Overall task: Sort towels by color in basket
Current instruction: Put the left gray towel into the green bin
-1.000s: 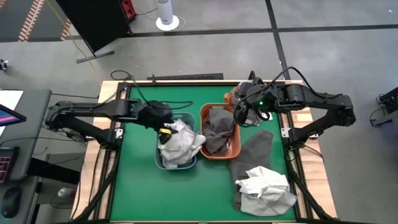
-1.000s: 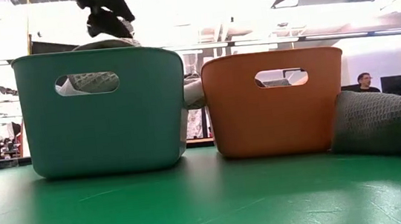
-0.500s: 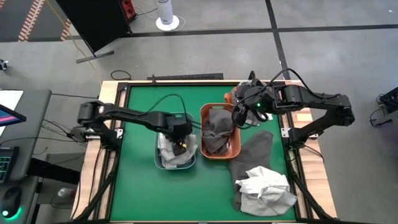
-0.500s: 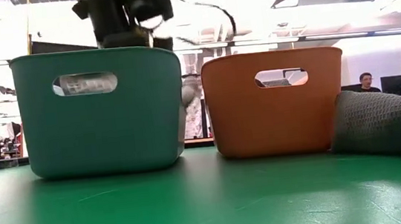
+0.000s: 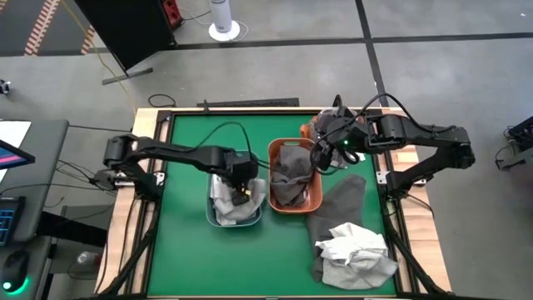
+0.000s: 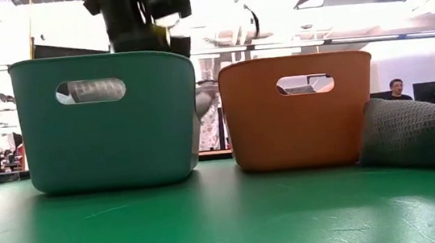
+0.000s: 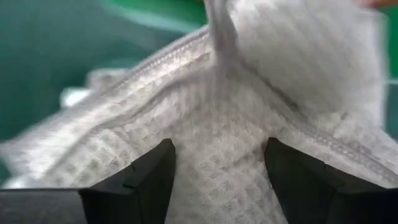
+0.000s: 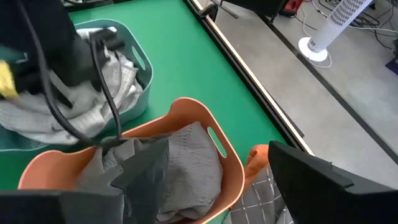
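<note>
Teal basket [image 5: 236,218] holding light grey towel [image 7: 249,118], left gripper [image 5: 241,187] fingers apart inside; orange basket [image 5: 293,205] holding dark grey towel [image 5: 291,173], right gripper [image 5: 320,158] fingers apart above; basket floors hidden.

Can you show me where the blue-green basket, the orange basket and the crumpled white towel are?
Teal basket [image 6: 110,141]: low view, on its front wall.
Orange basket [image 6: 299,125]: low view, on its front wall.
White towel [image 5: 354,247]: high view, middle of the crumpled heap on the table.

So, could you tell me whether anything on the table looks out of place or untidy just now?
Yes: a dark grey towel and a crumpled white towel lie loose on the green table, outside the baskets. The dark grey one leans against the orange basket. In the teal basket, a light grey towel is bunched up.
</note>
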`<state>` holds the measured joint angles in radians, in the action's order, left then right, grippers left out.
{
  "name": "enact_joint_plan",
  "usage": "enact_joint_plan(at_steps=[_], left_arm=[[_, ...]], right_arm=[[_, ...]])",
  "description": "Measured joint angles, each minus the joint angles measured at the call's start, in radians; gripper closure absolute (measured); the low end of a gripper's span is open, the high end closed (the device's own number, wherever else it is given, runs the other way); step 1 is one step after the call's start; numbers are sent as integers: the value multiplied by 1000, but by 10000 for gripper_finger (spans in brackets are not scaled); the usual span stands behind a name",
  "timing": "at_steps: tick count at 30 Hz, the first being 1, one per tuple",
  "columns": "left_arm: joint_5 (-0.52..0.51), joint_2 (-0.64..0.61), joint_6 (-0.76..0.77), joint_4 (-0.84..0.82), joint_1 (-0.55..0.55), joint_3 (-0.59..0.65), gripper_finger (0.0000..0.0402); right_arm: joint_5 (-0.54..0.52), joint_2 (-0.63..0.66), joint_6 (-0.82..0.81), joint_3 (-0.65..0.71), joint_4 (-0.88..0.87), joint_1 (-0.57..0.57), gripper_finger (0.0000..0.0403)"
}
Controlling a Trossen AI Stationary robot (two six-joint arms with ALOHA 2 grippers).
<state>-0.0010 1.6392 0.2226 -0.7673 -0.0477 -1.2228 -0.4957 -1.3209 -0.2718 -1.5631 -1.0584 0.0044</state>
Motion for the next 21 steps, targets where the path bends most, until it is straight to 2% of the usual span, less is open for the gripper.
enact_joint_plan(at_steps=[7,13,21], left_arm=[[-4,-100,-30,-111,-15,-80,164],[-4,-118,-78,76,-4,-86,164],[-4,-16,-177,241,23,-87,164]], right_arm=[[0,0,-10,0,-3,0,97],[-1,0,-16,0,8,0,97],[-3,13,-34,0,-34,2,97]])
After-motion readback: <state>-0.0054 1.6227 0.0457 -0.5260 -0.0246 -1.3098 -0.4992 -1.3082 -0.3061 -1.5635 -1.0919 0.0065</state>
